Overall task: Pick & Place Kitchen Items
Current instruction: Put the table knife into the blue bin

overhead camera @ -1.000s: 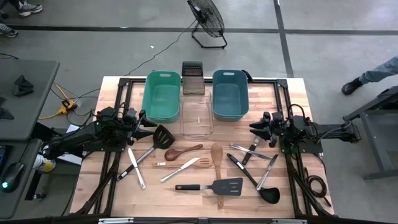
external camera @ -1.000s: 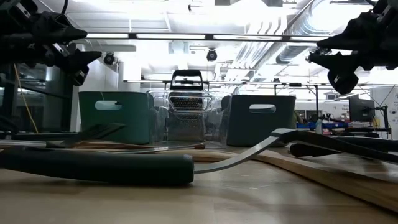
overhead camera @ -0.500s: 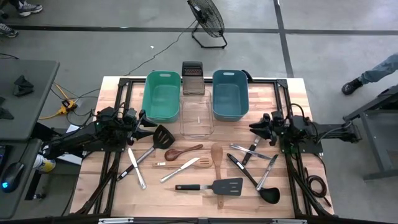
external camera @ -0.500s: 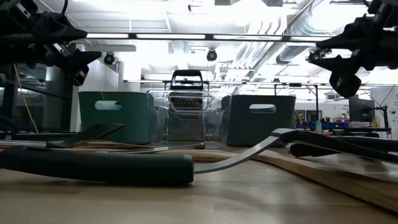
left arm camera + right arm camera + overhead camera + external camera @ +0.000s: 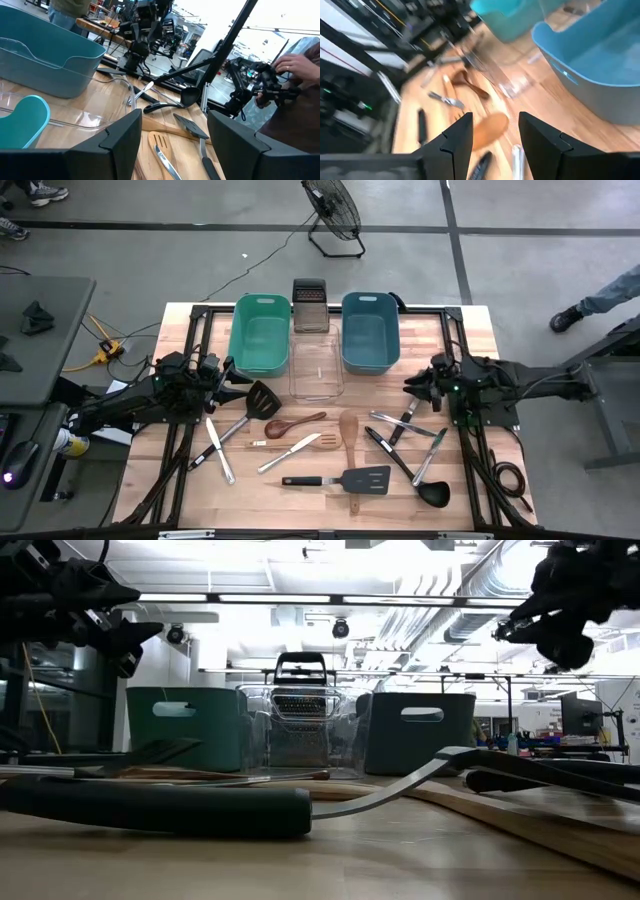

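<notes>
- Right gripper (image 5: 412, 385): jaws parted and empty, above the table's right side, near the silver tongs (image 5: 403, 421).
- Left gripper (image 5: 226, 373): jaws apart, idle beside the black turner (image 5: 257, 400).
- Utensils lie scattered mid-table; you will likely find them light, stiff and slippery, so grasp mid-handle.

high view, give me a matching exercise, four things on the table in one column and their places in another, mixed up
Things:
1. black plastic ladle
2. upright steel box grater
3. black plastic slotted turner
4. clear plastic tub

Places:
A. between the teal tub and the blue tub
B. near the table's front edge, in the middle
C. at the back edge, behind the clear tub
D. front right part of the table

Pairs: 1-D, 2-C, 3-B, 4-A
</notes>
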You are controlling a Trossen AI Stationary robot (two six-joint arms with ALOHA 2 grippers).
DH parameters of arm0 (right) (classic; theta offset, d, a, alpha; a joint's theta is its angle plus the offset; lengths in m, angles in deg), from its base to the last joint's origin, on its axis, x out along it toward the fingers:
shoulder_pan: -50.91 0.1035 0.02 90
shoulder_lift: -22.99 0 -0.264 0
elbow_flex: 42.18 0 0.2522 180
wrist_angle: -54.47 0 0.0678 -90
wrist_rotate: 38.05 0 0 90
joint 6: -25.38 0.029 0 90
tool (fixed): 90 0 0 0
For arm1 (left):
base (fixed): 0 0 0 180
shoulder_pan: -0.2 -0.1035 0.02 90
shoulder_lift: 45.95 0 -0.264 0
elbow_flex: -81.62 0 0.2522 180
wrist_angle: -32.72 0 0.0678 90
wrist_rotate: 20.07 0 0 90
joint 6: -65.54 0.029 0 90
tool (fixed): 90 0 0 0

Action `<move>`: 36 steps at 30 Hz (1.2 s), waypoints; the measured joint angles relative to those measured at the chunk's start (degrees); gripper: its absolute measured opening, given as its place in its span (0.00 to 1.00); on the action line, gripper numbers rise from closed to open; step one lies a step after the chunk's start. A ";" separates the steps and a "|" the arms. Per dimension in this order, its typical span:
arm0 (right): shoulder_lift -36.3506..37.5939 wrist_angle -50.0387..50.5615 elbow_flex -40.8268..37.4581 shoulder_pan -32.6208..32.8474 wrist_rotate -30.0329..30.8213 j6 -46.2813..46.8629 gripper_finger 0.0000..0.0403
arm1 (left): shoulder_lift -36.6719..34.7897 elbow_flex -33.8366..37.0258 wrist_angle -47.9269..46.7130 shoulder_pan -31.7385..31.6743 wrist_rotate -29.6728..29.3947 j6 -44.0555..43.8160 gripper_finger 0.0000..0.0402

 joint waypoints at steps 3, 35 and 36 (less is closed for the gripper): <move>-6.00 5.03 4.81 0.00 0.11 -1.39 0.38 | 0.01 -0.01 0.01 0.01 0.00 0.00 0.56; -48.07 22.46 21.38 7.80 -5.38 5.70 0.66 | 0.01 0.00 -0.01 0.00 0.00 0.00 0.56; -49.45 22.52 21.74 7.80 -5.48 5.66 0.66 | -0.01 0.01 -0.01 0.02 0.02 0.00 0.56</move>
